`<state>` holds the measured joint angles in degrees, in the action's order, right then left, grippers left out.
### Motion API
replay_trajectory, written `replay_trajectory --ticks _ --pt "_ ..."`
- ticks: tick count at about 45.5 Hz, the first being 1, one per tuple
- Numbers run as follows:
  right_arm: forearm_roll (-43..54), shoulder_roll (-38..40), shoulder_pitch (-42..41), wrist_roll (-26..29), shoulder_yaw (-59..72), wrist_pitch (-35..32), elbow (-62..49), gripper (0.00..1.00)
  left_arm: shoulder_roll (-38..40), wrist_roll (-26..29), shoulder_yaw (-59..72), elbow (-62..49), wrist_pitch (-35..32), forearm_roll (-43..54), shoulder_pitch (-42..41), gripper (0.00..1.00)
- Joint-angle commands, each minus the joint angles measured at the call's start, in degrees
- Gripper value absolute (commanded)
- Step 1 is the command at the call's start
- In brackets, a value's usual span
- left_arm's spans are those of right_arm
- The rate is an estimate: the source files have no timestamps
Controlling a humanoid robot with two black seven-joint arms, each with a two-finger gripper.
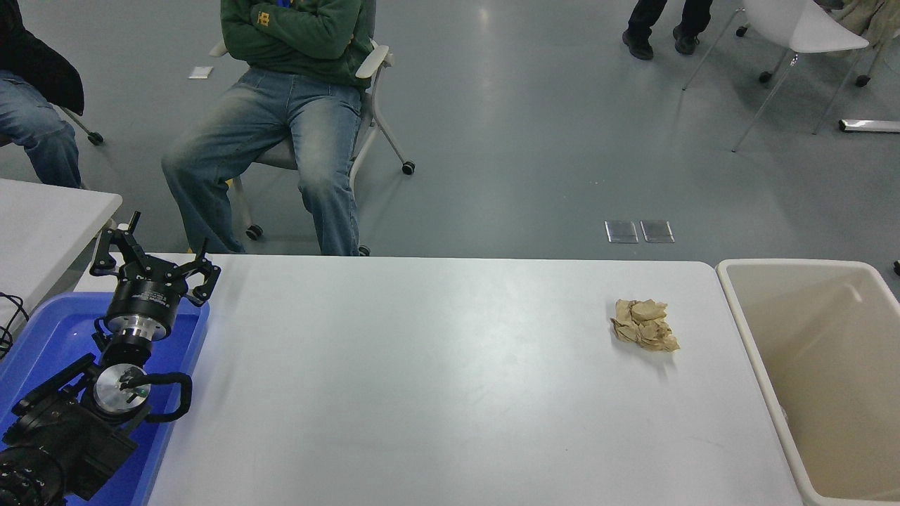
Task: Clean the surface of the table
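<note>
The table surface is a wide white top filling the lower middle of the head view. A crumpled wad of brown paper lies on it near the right end, with nothing touching it. My left gripper is parked at the lower left above a blue tray, its fingers spread open and holding nothing. The right arm and its gripper are out of view.
A large beige bin stands against the table's right end. A smaller white table sits at the far left. Two people sit beyond the far edge, one in a green top on a wheeled chair. Someone walks at the top right.
</note>
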<state>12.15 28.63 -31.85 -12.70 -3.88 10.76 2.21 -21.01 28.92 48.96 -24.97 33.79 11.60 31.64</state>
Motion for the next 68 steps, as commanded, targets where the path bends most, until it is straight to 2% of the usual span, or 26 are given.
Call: replay_trajectory --ticks 1,6,12,17,24,30,50,68 --pt "-0.54 2.75 -1.11 -0.92 -17.63 -0.21 8.15 1.0 0.0 0.0 0.0 0.0 -0.04 0.0 0.0 1.0" --pt "-0.54 3.63 -0.58 -0.84 -28.98 -1.18 12.46 1.0 0.0 0.0 0.0 0.0 -0.04 0.0 0.0 1.0" --pt "-1.59 5.38 0.21 -0.13 -37.51 -11.62 16.68 1.0 0.0 0.0 0.0 0.0 -0.04 0.0 0.0 1.0" --pt "-5.81 6.0 2.49 -0.31 -42.61 -16.29 21.69 1.0 0.0 0.0 0.0 0.0 -0.04 0.0 0.0 1.0" --pt "-6.78 5.74 6.8 -0.57 -49.81 -18.67 32.32 1.0 0.0 0.0 0.0 0.0 -0.04 0.0 0.0 1.0" --pt "-6.78 2.4 10.67 -0.4 -57.9 -19.63 40.85 1.0 0.0 0.0 0.0 0.0 -0.04 0.0 0.0 1.0" --pt "-7.84 -6.65 10.06 -0.75 -59.93 -24.38 42.7 1.0 0.0 0.0 0.0 0.0 -0.04 0.0 0.0 1.0" --pt "-7.66 -6.04 6.54 -0.75 -59.14 -25.44 41.74 1.0 0.0 0.0 0.0 0.0 0.04 0.0 0.0 1.0"
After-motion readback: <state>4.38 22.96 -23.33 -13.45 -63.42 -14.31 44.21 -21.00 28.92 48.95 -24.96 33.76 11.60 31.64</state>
